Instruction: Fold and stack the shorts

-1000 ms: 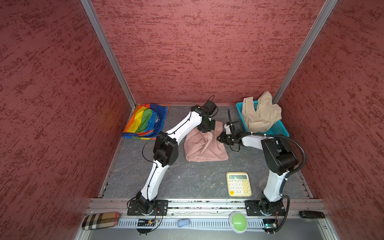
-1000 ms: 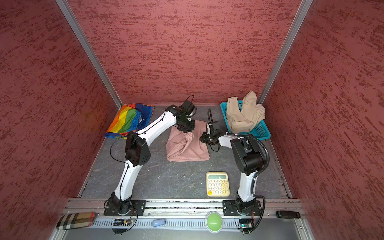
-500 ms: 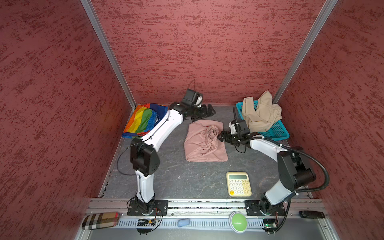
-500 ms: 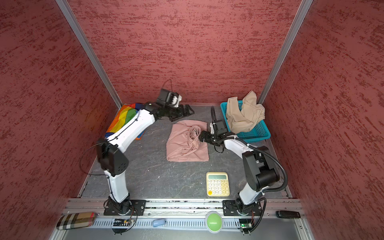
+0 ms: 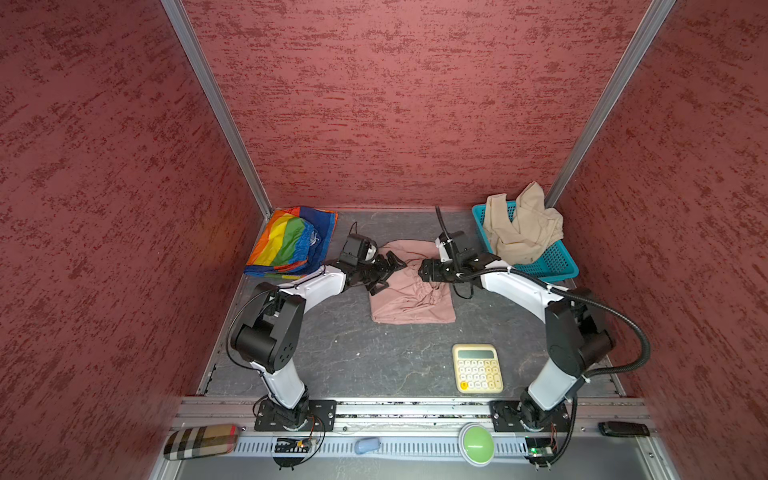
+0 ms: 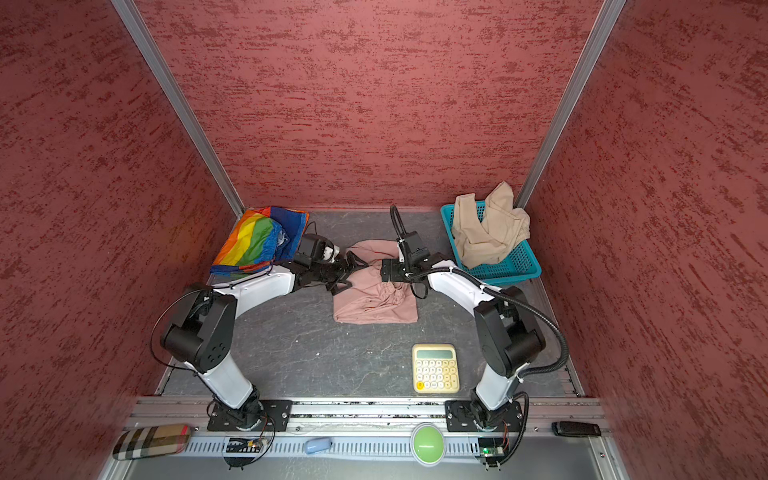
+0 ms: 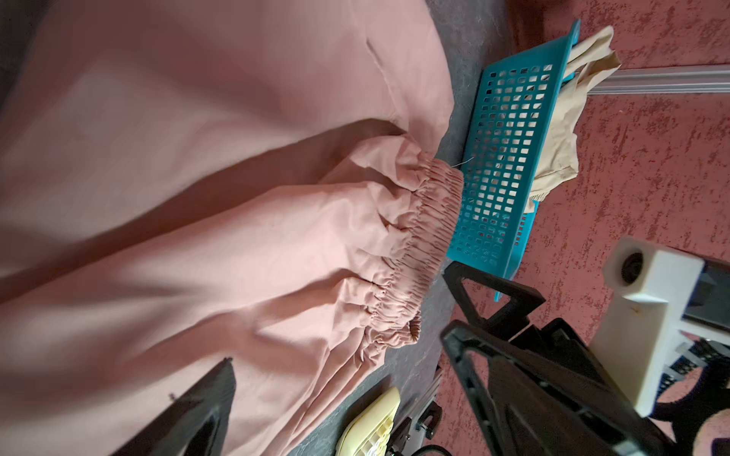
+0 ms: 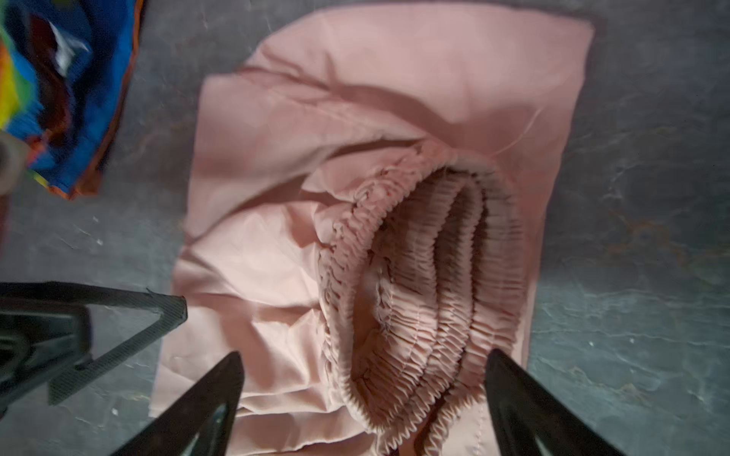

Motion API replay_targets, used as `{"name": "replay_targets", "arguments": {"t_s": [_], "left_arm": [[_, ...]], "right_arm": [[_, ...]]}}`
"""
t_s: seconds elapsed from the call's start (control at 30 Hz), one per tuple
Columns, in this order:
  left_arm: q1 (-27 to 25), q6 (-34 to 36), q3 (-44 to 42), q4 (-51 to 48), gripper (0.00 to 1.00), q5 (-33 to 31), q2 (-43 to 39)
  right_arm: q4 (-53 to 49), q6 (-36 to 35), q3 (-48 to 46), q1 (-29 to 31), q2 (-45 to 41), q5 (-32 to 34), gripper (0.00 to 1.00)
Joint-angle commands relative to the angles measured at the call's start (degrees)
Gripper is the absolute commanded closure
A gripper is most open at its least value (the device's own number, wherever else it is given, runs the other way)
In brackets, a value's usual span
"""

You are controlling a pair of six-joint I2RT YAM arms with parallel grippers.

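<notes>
The pink shorts lie crumpled mid-table. The left pincer and right pincer hover over their far half, both spread wide and empty, the gathered waistband under the right one.

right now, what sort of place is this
Probably a robot lab test cell: two arms bolted to an aluminium rail, boxed in by red panel walls, with a green push button in front.

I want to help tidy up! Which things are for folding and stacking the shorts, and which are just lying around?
For the job:
- rainbow shorts
- pink shorts
- beige shorts

Just lying about:
- teal basket, with the beige shorts lying in it
- yellow calculator
- green button
- checked case
</notes>
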Motion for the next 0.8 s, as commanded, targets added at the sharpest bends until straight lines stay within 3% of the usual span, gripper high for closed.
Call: {"name": "replay_targets", "arguments": {"t_s": [0.0,0.13,0.3,0.43,0.63,0.77], "left_arm": [[1.58,-3.61,-0.02,9.89,0.01,1.32,-0.27],[4.13,1.18,5.06,3.40,0.01,0.95,0.54],[6.13,11.71,17.28,-10.02,0.01,-0.37,7.58],[5.71,20.03,27.27,-19.88,0.01,-1.46,15.46],[5.11,31.86,41.36,-37.09,0.00,-6.23,26.24],[4.31,37.17,44.92,-41.61,0.02,-16.66,27.29]], "right_arm": [[-4.59,-1.25,0.79,1.39,2.63,5.42,0.13],[-2.51,-0.97,-1.05,1.54,3.32,4.42,0.28],[-2.81,-2.45,-1.65,1.35,5.03,7.63,0.71],[-2.97,-3.20,-1.19,1.42,5.41,7.74,0.87],[-3.37,-4.38,0.04,1.33,5.21,7.38,0.89],[-3.59,-4.82,0.27,1.08,4.94,7.10,0.89]]}}
